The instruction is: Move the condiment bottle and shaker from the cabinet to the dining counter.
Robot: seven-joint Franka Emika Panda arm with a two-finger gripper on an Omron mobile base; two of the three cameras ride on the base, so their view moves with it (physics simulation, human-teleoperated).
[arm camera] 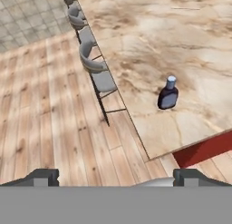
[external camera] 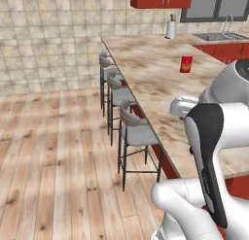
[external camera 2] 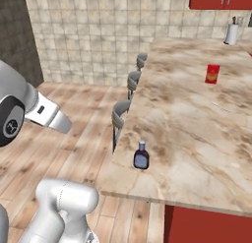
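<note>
Gripper (arm camera: 116, 177) empty, fingers spread wide. Condiment bottle (arm camera: 168, 94) upright on bench (arm camera: 190, 46) near its edge, well ahead of gripper, slightly right.

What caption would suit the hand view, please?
Small dark navy bottle upright near the beige marble dining counter's corner, beside grey stools.

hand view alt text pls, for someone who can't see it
A small dark condiment bottle stands upright near the corner of the marble dining counter, with the open tool well back from it. Grey stools line the counter's edge above a wooden floor.
</note>
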